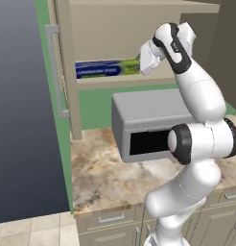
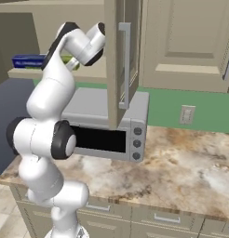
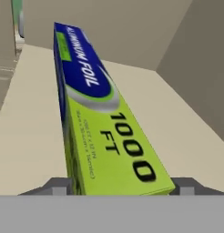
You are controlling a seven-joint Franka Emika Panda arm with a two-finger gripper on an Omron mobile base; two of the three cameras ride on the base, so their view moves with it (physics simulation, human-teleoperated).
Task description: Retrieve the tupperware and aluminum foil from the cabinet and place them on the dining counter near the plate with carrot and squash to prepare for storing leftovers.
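Gripper [image 3: 119, 184] straddles aluminum foil box [image 3: 101, 118] on cabinet shelf [image 3: 32, 150]; fingers spread.

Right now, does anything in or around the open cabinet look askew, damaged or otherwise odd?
Nothing stands out. The long blue-and-green aluminum foil box lies flat on the beige cabinet shelf, intact, with the claw straddling its near end. Below it, the grey toaster oven sits square on the marble counter.
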